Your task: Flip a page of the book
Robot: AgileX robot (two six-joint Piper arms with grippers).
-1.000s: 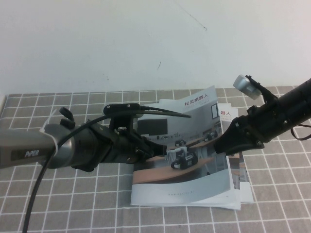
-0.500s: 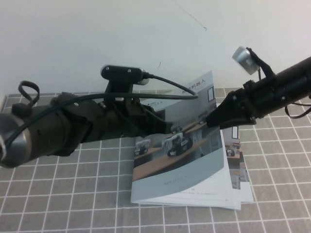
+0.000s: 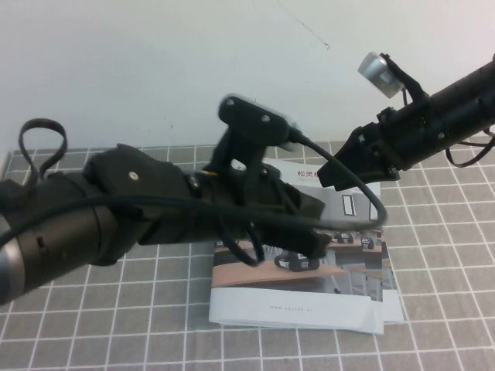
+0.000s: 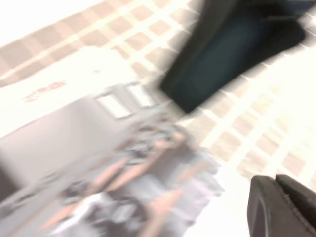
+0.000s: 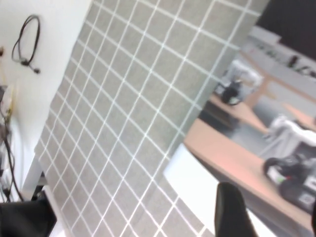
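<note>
The book lies on the grey checked cloth, right of centre. The page, its cover leaf with small robots on wooden desks, looks to be lying down on the book, partly hidden by my left arm. My right gripper hangs open and empty above the book's far edge, apart from the page. The right wrist view shows the page beyond the right gripper's spread fingers. My left gripper reaches over the middle of the cover and looks shut and empty. The left wrist view is blurred, with the page under the left gripper.
The grey checked cloth covers the table up to a white wall at the back. My bulky left arm and its cable cross the left and centre. The right arm comes in from the upper right.
The cover leaf, held up by my right gripper before, has dropped back onto the book. The right gripper let go and rose toward the wall. My left arm swung right over the cover.
</note>
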